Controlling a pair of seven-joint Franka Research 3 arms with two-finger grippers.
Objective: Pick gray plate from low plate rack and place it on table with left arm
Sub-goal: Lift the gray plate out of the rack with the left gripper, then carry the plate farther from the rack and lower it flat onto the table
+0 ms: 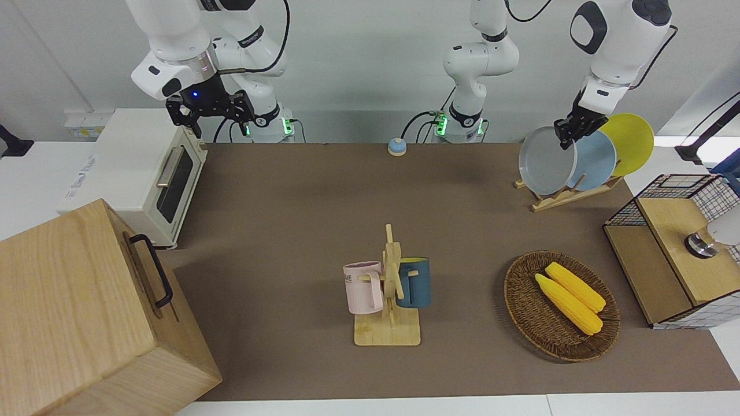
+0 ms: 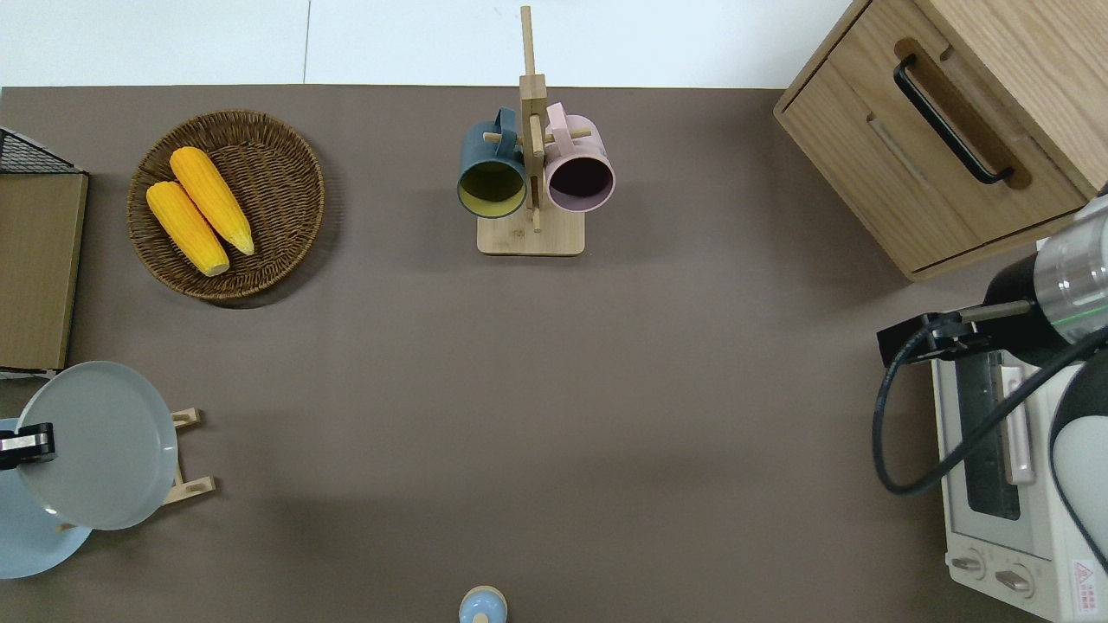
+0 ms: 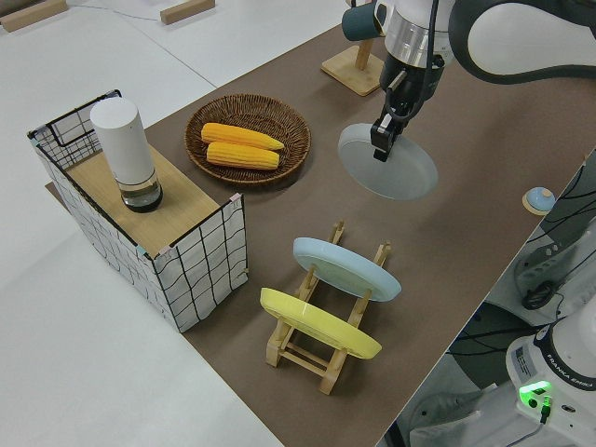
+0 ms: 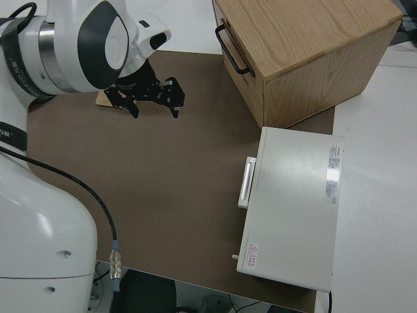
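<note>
My left gripper point(image 1: 566, 136) is shut on the rim of the gray plate point(image 1: 545, 162) and holds it tilted in the air, lifted out of the low plate rack point(image 1: 569, 195). In the overhead view the gray plate point(image 2: 104, 446) hangs over the rack's point(image 2: 192, 486) end toward the table's middle, with the gripper point(image 2: 24, 443) at its rim. The left side view shows the plate point(image 3: 396, 168) clear of the rack point(image 3: 317, 358). A light-blue plate point(image 1: 600, 157) and a yellow plate point(image 1: 635, 141) stand in the rack. The brown table point(image 1: 289, 202) lies below. My right gripper point(image 1: 211, 111) is parked, open.
A wicker basket with two corn cobs point(image 1: 562, 306) lies farther from the robots than the rack. A wire crate point(image 1: 673, 248) stands at the left arm's end. A mug stand point(image 1: 388, 289), a small blue bell point(image 1: 396, 147), a toaster oven point(image 1: 147, 173) and a wooden cabinet point(image 1: 87, 312) also stand here.
</note>
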